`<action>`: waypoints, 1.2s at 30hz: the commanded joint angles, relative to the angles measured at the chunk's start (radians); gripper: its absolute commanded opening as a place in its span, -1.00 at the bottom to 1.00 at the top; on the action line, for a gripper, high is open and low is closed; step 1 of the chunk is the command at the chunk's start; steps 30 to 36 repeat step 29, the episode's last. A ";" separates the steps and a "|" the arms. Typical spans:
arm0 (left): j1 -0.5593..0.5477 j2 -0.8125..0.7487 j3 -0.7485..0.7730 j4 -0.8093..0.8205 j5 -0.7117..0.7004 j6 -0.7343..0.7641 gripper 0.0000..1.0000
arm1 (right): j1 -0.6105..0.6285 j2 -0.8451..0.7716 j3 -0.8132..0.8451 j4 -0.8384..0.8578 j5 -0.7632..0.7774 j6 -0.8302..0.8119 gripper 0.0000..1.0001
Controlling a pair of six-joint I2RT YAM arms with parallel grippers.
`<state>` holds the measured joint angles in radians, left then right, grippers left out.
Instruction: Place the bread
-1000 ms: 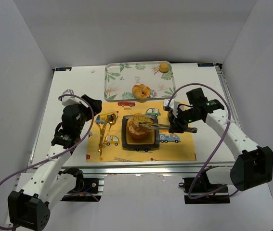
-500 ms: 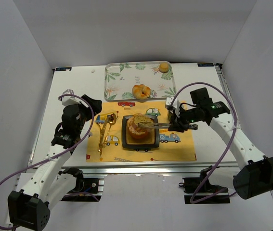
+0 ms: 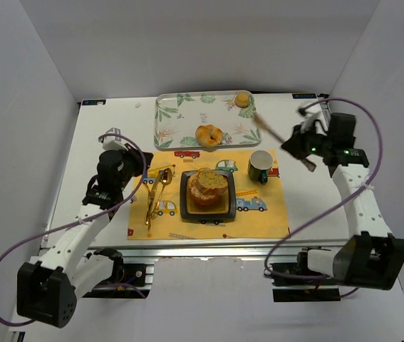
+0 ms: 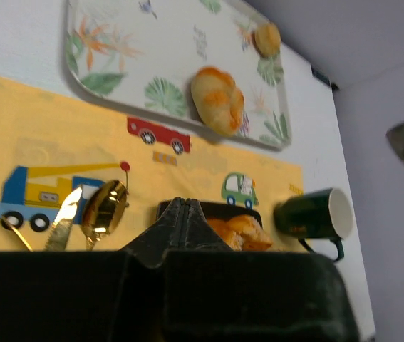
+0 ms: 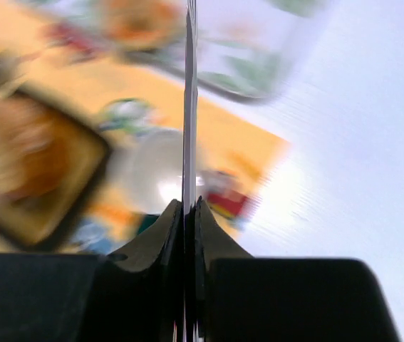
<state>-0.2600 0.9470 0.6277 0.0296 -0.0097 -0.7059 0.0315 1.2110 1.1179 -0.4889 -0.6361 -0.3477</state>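
R gripper (image 3: 296, 141) pinched tight on tongs (image 3: 269, 130), tips near tray (image 3: 166, 114); L gripper (image 4: 180, 205) closed, empty. Bread (image 3: 207, 187) sits on black plate (image 3: 185, 206), looks placed. Carry tongs high, clear of mug (image 3: 261, 166).

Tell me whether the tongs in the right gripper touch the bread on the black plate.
Apart. The top view shows the tongs by the tray's right edge, far from the bread, past the green mug.
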 commanded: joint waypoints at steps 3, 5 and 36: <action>-0.007 0.113 0.023 0.050 0.224 0.029 -1.00 | -0.217 0.080 -0.151 0.410 0.338 0.293 -1.00; -0.016 0.134 0.033 0.033 0.235 0.055 -0.83 | -0.232 0.126 -0.220 0.515 0.447 0.257 -1.00; -0.027 0.157 0.041 0.026 0.195 0.082 0.23 | -0.274 0.247 0.012 0.260 0.467 0.078 0.80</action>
